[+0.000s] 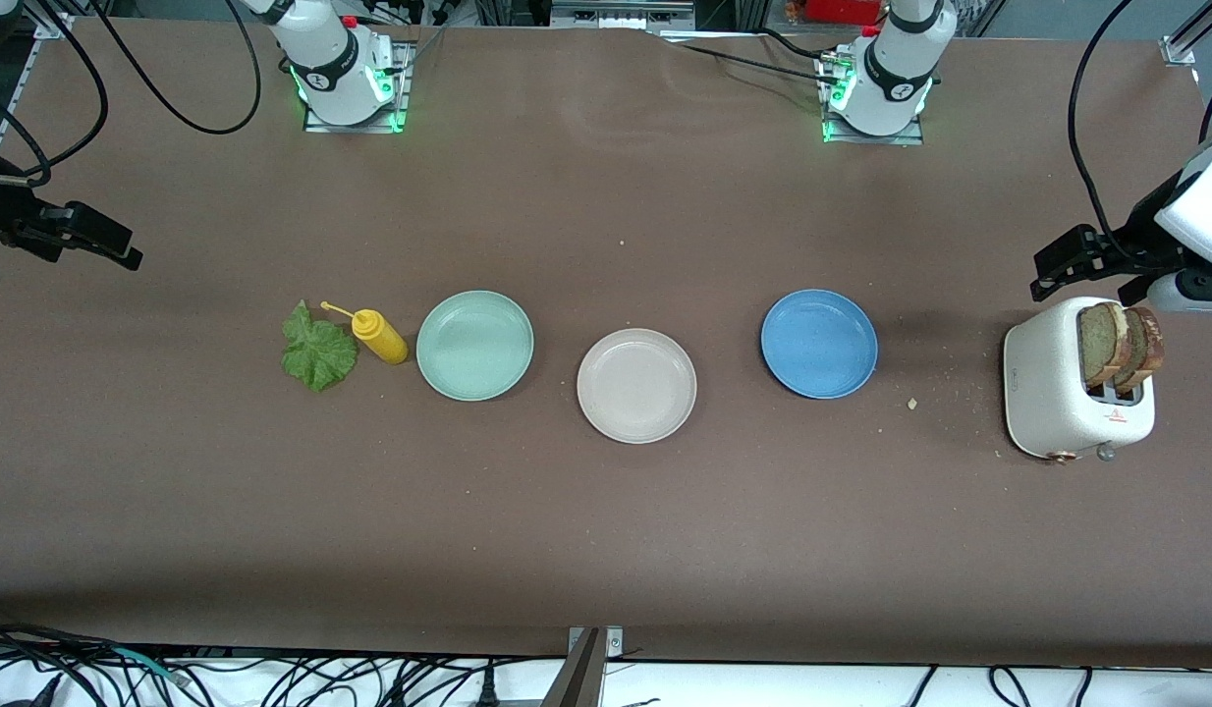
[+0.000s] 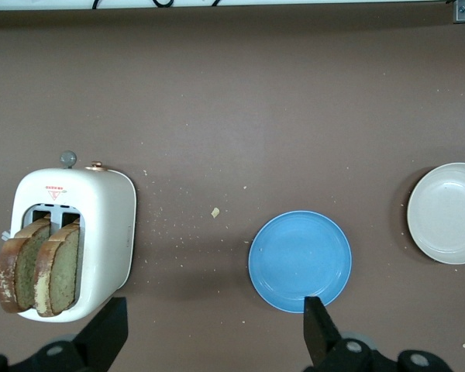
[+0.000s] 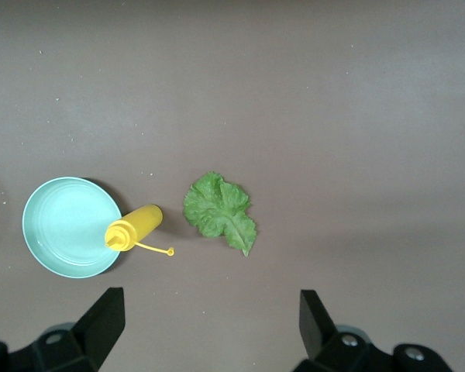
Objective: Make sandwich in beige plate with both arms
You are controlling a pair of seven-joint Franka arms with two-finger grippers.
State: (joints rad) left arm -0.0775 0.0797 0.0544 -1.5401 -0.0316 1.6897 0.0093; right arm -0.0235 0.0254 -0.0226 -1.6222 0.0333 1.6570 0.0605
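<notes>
The beige plate [image 1: 636, 386] [image 2: 448, 213] lies bare at mid-table. Two toasted bread slices [image 1: 1119, 344] [image 2: 37, 267] stand upright in the slots of a white toaster [image 1: 1053, 393] [image 2: 105, 225] at the left arm's end of the table. A ruffled green lettuce leaf [image 1: 317, 349] [image 3: 219, 211] lies flat toward the right arm's end. My left gripper [image 1: 1050, 271] [image 2: 215, 310] hangs open and holds nothing, over bare table between the toaster and a blue plate. My right gripper [image 1: 125, 247] [image 3: 209, 298] hangs open with nothing in it, over bare table near the lettuce.
A yellow squeeze bottle [image 1: 380, 336] [image 3: 136, 226] lies on its side between the lettuce and a mint-green plate [image 1: 474, 345] [image 3: 66, 226]. The blue plate [image 1: 819, 343] [image 2: 299, 260] sits between the beige plate and the toaster. Crumbs dot the table near the toaster.
</notes>
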